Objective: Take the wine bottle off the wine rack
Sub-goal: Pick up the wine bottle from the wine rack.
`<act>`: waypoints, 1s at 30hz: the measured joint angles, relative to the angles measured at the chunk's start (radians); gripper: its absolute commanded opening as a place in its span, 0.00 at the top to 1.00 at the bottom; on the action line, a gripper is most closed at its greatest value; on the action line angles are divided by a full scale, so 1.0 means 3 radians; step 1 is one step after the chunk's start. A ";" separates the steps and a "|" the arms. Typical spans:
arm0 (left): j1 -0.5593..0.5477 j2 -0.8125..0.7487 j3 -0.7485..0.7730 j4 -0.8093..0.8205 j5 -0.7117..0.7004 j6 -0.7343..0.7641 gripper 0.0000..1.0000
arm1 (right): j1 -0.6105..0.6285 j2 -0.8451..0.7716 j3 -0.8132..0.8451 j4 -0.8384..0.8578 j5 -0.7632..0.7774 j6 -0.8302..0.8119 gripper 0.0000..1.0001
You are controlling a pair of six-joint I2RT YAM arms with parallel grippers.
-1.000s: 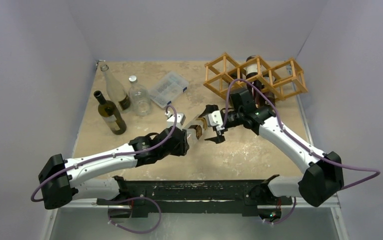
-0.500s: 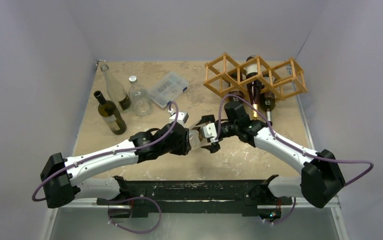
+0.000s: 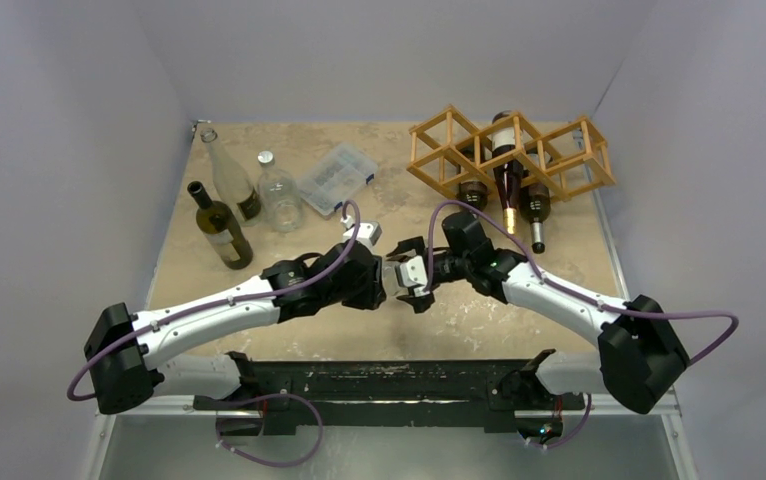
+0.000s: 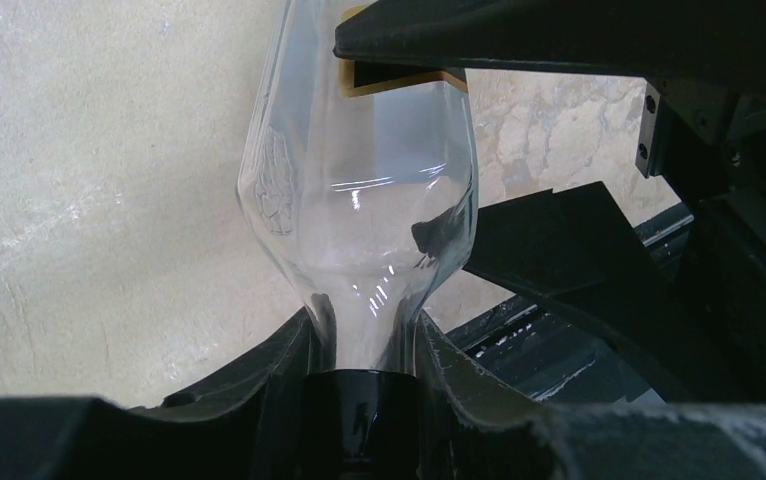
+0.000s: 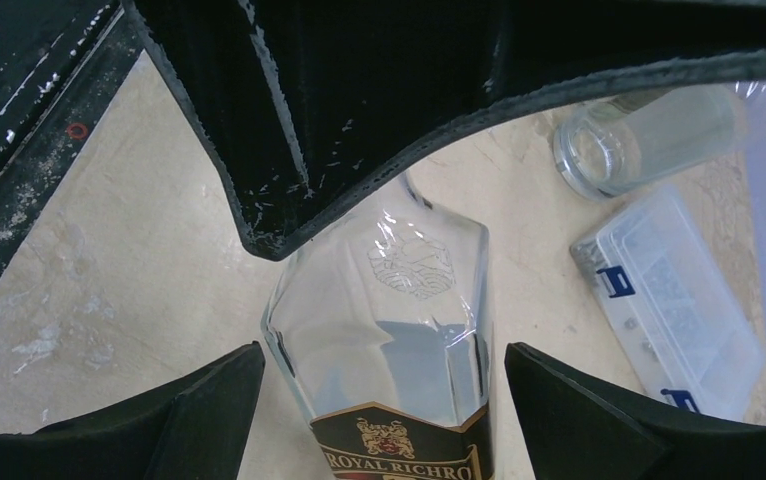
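1. Slippage is judged the main risk. The clear glass bottle (image 4: pixel 359 200) is clamped only at its narrow neck by the left gripper (image 4: pixel 364 340), next to the black cap (image 4: pixel 359 410). On such smooth glass, the heavy body could be swung round or let drop.
2. The right gripper (image 5: pixel 384 400) is spread wide, its fingers (image 5: pixel 569 420) set either side of the bottle's shoulder with gaps showing, so nothing is gripped by it. If it were closed off-centre, the faceted body could be squeezed sideways out of the pads. The two grippers could also be knocked together, since they are very close.
3. If the left grip were released before the right one was firm, the bottle would be expected to fall onto the tabletop (image 3: pixel 479 310).
4. The bottle is held near the middle of the tabletop's near edge, well apart from the wine rack (image 3: pixel 559 165) in the far right corner, where dark bottles (image 3: pixel 508 185) are seen lodged. Whether the bottle rests on the surface cannot be told.
5. Materials and shapes:
   - The glass is transparent and glossy, with flat angular shoulders tapering to a round neck.
   - An embossed crest (image 5: pixel 409 265) and a black-and-gold label (image 5: pixel 399 455) are carried on the body.
   - The rack is built of thin light-brown wooden rods in diamond cells.
   - The tabletop is beige, mottled and stone-like.
   - The finger pads look matte black and slightly rough.
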 measured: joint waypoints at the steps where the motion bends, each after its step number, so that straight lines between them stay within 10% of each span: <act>1: 0.0000 0.0005 0.0001 0.0004 0.0011 0.0001 1.00 | -0.0001 0.0000 -0.0024 0.0019 -0.0001 -0.0004 0.11; 10: 0.0010 0.0008 0.0001 0.0039 0.0060 -0.0014 0.96 | -0.0003 0.0022 -0.0055 0.0088 -0.0011 -0.0079 0.43; 15: 0.0025 -0.0001 0.0000 0.0050 0.0066 -0.0032 0.75 | -0.0004 0.0022 -0.0055 0.0094 -0.0010 -0.0081 0.62; 30: 0.0046 -0.0322 -0.0106 0.0313 0.0108 -0.0163 0.30 | -0.0100 0.0028 -0.0045 0.0128 -0.0144 0.0076 0.71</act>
